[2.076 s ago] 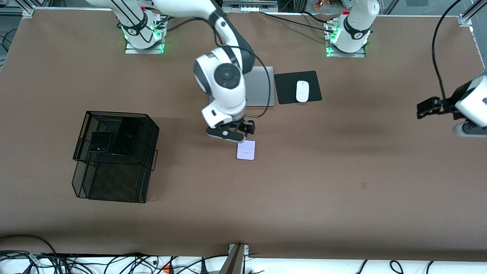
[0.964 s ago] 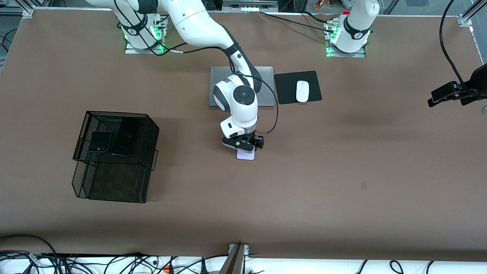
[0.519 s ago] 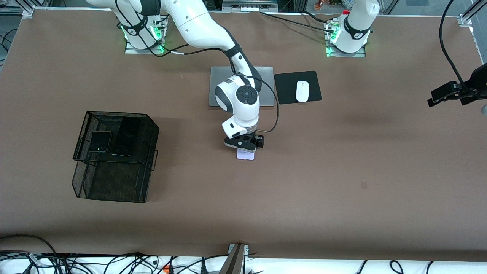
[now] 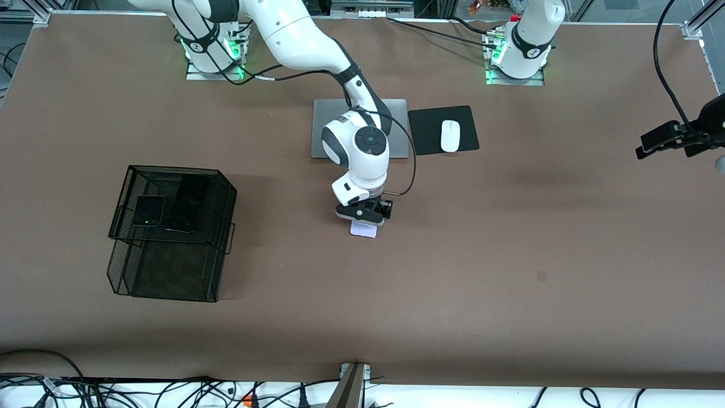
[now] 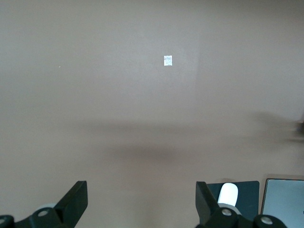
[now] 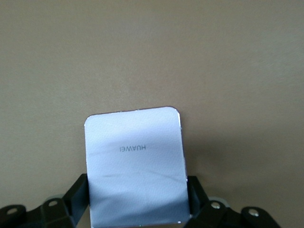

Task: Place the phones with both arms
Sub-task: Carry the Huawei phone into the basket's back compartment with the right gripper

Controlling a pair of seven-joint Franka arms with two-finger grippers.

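I read the step as the pick of phone 3. My right arm [image 4: 300, 39] reaches out to mid-table, and its right gripper [image 4: 363, 216] is down on the lavender-white phone [image 4: 363, 229], with the fingers [image 6: 78, 192] against the phone's 2 long edges, pinching it. I cannot tell if the phone has left the table [image 4: 510, 283]. It lies nearer the front camera than the silver laptop [image 4: 396, 127].

The wire basket [image 4: 170, 235], toward the right arm's end, already holds 2 phones on its upper tier: the long black slab [image 4: 187, 205] and beside it the squarish black folded one [image 4: 148, 211].

My left arm waits; the left gripper [image 5: 142, 202] hangs with its fingers spread over bare table.

Next I would lift straight up, checking that the phone stays level in the pinch, then carry it to the basket.

The only writing I can read is "HUAWEI" on the pale phone.
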